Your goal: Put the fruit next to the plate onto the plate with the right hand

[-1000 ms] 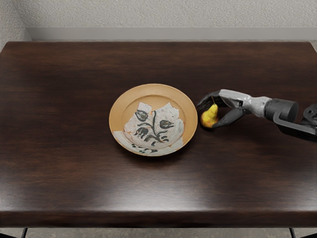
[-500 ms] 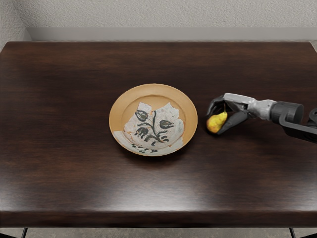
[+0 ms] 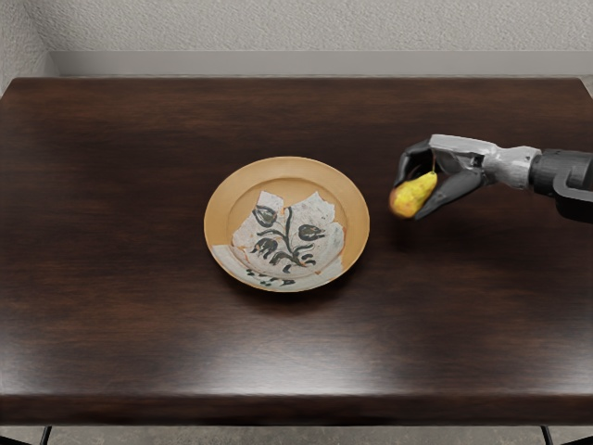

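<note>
**Pear [image 3: 411,195] in right hand [image 3: 448,169], off to the right of plate [image 3: 287,165]**

Table [image 3: 139,278]: dark brown wood with a glossy top. It fills most of the head view. A pale wall [image 3: 278,23] runs behind its far edge.

Plate: round, with an orange-brown rim and well. It sits flat on the table. A worn whitish patch with a dark leaf-and-flower drawing covers the well and runs out over the rim on the near-left side.

Right arm [image 3: 561,172]: comes in from the right edge of the view, beyond the plate's right side. The dark forearm leads into a grey wrist and reaches toward the plate. The hand stops short of the plate, and a strip of bare table lies between it and the rim.

Hand state: closed around the pear. Dark fingers [image 3: 414,159] curl over the far side and the thumb presses along the near side, so the fruit is pinched between them.

Pear: small and yellow, with an orange blush. It is tilted, with its fat end pointing down and toward the plate. The narrow stem end points up and back into the palm. It looks lifted clear of the table. It is near the plate's right rim, level with its far half, but not touching it and not over it.
</note>
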